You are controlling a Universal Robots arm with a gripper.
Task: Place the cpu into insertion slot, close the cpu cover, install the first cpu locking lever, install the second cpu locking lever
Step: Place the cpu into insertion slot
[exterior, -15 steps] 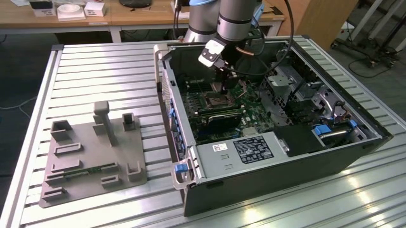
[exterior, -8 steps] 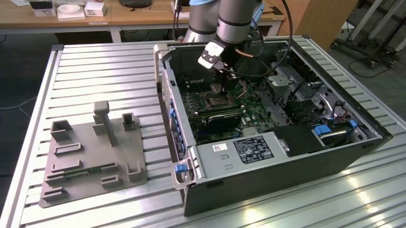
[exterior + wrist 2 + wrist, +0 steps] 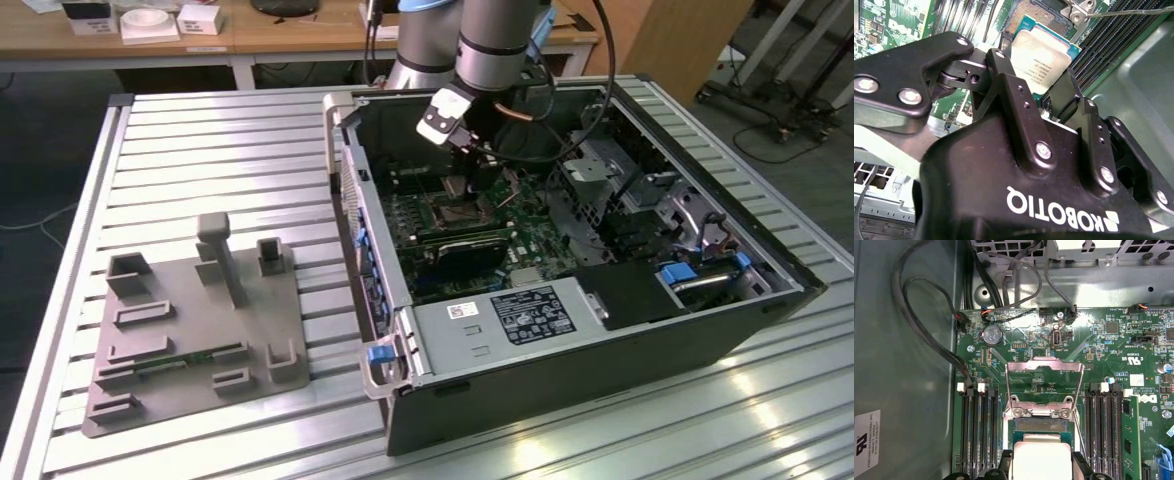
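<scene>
Closest to you is the claw [image 3: 1036, 70], its black fingers [image 3: 1014, 90] closed on two opposite edges of the cpu [image 3: 1046, 52]. The chip sits flat between the tips with its silvery top turned toward the wrist. Your move turns on the offset: the insertion slot [image 3: 1041, 425] lies just beyond the fingertips and below them. The cpu hangs short of it and is not yet seated, overlapping only the near rim as far as you can judge. In the first wrist view the chip's edges look roughly square to the slot's rim. Past the slot, the cpu cover [image 3: 1044, 385] stands swung up, leaving the opening free. Memory slots [image 3: 976, 435] flank the claw on both sides. The arm [image 3: 487, 40] reaches down into the open computer case [image 3: 574, 370] on the tabletop [image 3: 200, 130], wrist tipped toward the board.
</scene>
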